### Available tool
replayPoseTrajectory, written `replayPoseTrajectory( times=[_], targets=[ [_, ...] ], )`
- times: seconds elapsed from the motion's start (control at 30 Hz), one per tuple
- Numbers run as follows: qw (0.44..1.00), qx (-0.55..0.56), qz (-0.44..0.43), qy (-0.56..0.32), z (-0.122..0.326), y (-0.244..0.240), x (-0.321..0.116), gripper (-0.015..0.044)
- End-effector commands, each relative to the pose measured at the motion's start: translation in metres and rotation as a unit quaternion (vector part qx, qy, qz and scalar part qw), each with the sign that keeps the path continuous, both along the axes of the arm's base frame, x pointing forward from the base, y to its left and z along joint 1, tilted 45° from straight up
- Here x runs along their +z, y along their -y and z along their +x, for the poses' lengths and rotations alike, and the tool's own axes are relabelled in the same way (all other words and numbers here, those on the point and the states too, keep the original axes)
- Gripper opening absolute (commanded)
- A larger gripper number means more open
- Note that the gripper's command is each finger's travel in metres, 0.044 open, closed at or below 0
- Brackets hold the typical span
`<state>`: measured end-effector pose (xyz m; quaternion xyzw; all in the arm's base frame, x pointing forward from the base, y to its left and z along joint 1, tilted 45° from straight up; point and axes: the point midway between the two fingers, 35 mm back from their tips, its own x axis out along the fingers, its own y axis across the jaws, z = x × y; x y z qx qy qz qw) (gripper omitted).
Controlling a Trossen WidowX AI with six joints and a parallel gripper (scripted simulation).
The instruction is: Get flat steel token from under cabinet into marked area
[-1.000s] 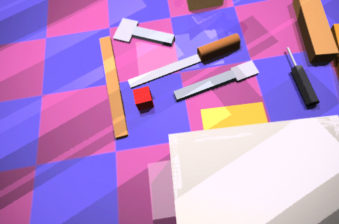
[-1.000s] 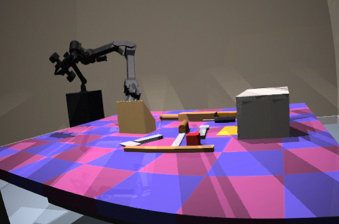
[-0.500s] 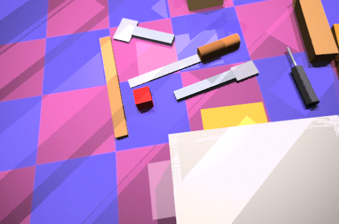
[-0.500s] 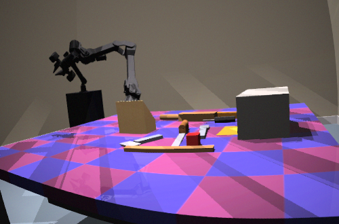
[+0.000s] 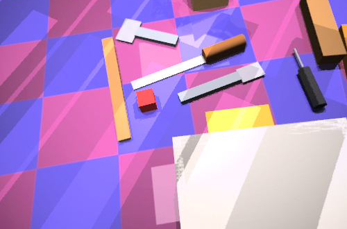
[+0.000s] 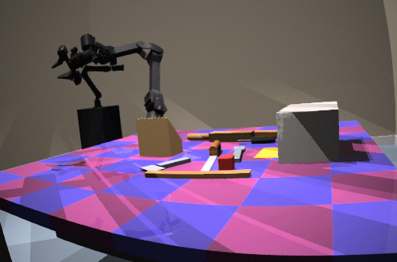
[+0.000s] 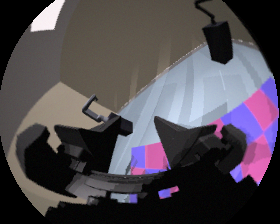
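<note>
The white cabinet (image 5: 260,173) (image 6: 310,139) stands at the lower right in the top view. No token or vent slots can be seen. A yellow marked area (image 5: 239,119) (image 6: 267,152) lies beside the cabinet, on the side facing the arm. A long blade with a brown handle (image 5: 223,48) (image 6: 214,148) lies mid-table. Two grey flat bars with wider ends, one bar (image 5: 212,87) near the yellow area and another bar (image 5: 156,35) (image 6: 174,162) farther off, lie either side of it. My gripper (image 6: 56,71) (image 7: 138,118) is open and empty, raised far from them.
A red cube (image 5: 146,99) (image 6: 226,162) and a wooden strip (image 5: 116,90) (image 6: 198,174) lie left of the blade. A black screwdriver (image 5: 311,87) and a wooden block with a handle (image 5: 323,22) lie right. A black pedestal (image 6: 99,126) (image 7: 219,42) stands beyond the table.
</note>
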<state>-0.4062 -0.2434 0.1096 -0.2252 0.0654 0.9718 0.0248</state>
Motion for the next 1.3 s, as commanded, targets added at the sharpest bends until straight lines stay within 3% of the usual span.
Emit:
replayPoseTrajectory(
  times=[0.0, 0.67, 0.97, 1.27],
  targets=[
    [0.998, 0.06, 0.001, 0.035, 0.029, 0.033, -0.014, 0.027],
    [0.915, 0.339, 0.044, 0.212, 0.222, 0.145, -0.069, 0.027],
    [0.843, 0.443, 0.081, 0.295, 0.328, 0.154, -0.087, 0.027],
    [0.752, 0.524, 0.134, 0.376, 0.433, 0.13, -0.099, 0.027]
  ],
)
